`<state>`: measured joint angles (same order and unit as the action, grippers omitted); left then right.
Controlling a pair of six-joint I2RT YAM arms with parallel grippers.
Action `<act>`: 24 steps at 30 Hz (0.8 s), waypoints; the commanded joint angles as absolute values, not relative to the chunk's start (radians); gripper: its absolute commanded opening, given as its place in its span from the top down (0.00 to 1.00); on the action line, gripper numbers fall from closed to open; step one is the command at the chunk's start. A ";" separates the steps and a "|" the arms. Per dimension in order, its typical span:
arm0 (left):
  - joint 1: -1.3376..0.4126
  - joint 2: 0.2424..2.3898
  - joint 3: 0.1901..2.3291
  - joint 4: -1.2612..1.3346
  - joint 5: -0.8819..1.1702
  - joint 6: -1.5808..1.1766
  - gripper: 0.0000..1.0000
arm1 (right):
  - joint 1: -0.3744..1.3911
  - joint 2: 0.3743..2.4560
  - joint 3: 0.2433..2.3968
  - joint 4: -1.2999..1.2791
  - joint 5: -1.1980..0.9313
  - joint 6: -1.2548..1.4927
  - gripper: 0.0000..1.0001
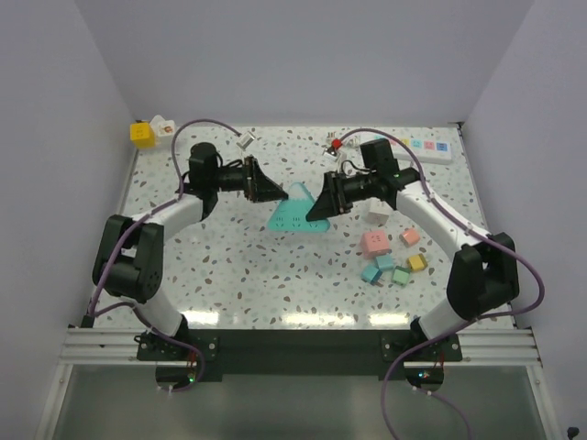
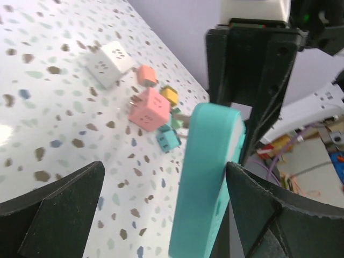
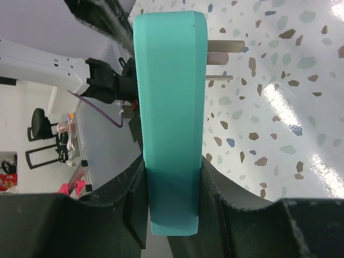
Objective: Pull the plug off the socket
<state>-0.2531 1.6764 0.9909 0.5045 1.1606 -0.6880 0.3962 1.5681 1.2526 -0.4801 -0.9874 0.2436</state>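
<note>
The socket, a white power strip (image 1: 427, 147) with coloured marks, lies at the back right, partly behind my right arm. Small white pieces lie at its left end. My right gripper (image 1: 323, 205) is shut on a teal triangular adaptor (image 1: 293, 212), held above the table; the right wrist view (image 3: 172, 199) shows the adaptor (image 3: 169, 102) clamped edge-on with three metal prongs (image 3: 226, 46) sticking out. My left gripper (image 1: 271, 191) is open at the adaptor's other end; in the left wrist view (image 2: 164, 215) the adaptor (image 2: 207, 177) stands between the jaws, close to the right finger.
A white cube (image 1: 377, 214), a pink cube (image 1: 373, 242) and several small coloured cubes (image 1: 394, 268) lie at the right. A yellow block (image 1: 142, 135) sits at the back left corner and a small white piece (image 1: 246, 140) at the back. Walls enclose the table.
</note>
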 commanded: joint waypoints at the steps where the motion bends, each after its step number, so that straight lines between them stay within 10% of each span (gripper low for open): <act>1: -0.195 1.654 1.016 0.405 1.031 -0.597 0.00 | 0.335 1.563 1.284 -0.448 -1.032 0.281 1.00; 10: -0.109 1.563 1.063 0.063 0.574 -0.405 0.00 | 0.105 1.727 1.410 -0.445 -0.422 0.556 1.00; 24: -0.094 1.485 1.095 -0.078 0.357 -0.311 0.00 | -0.078 2.023 1.525 0.212 -0.132 1.104 1.00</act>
